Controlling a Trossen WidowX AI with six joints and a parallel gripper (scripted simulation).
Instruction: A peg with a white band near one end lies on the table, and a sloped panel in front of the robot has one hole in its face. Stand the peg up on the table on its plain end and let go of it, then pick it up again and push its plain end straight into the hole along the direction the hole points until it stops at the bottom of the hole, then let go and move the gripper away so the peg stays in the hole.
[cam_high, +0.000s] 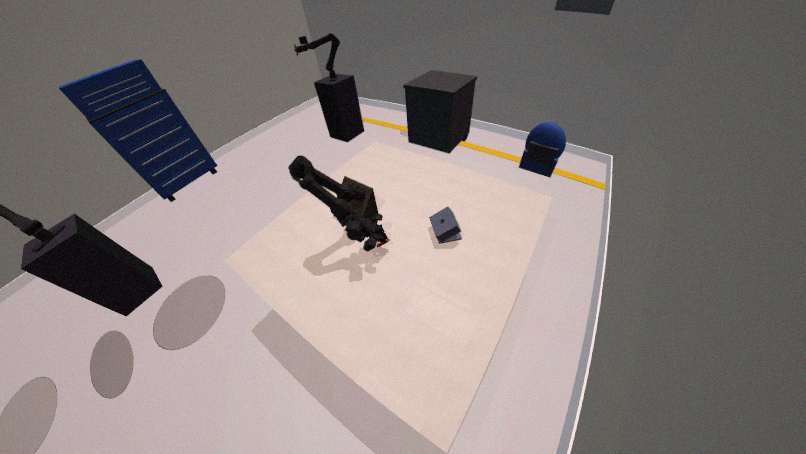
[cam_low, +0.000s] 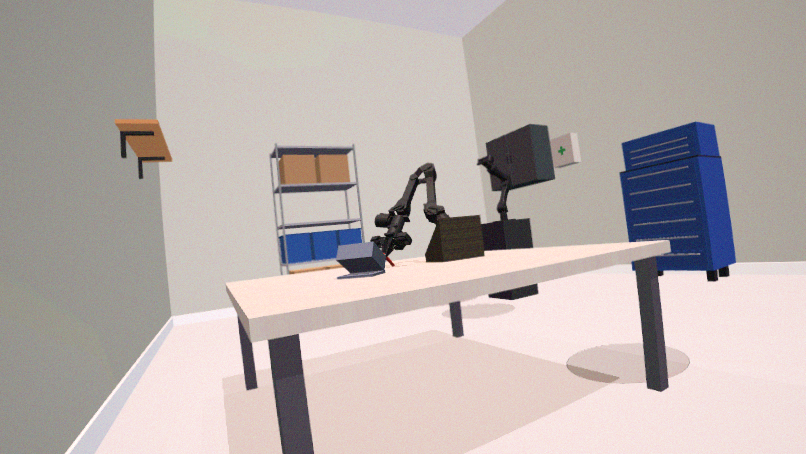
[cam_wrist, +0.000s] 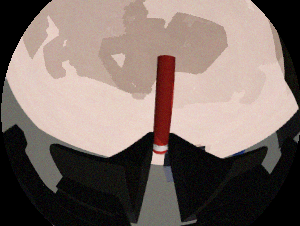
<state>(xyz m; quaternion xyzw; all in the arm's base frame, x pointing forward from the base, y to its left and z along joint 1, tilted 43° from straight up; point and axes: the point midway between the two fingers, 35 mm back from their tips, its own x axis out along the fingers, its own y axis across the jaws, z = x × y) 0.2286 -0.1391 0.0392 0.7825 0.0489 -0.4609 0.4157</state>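
Gripper (cam_high: 385, 239) (cam_low: 384, 252) (cam_wrist: 161, 137) pinching the red peg (cam_high: 383, 243) (cam_low: 389, 259) (cam_wrist: 164, 100) by its white-banded end, we hold it slanted low over the wooden table (cam_high: 439, 338) (cam_low: 451, 287) (cam_wrist: 210, 120); we should keep that grip firm, rotate the plain end straight down and lower gently before releasing; our wrist view shows the band, while the top view alone shows the hole (cam_high: 442, 221) in the sloped panel (cam_high: 447, 224) (cam_low: 360, 256) beyond
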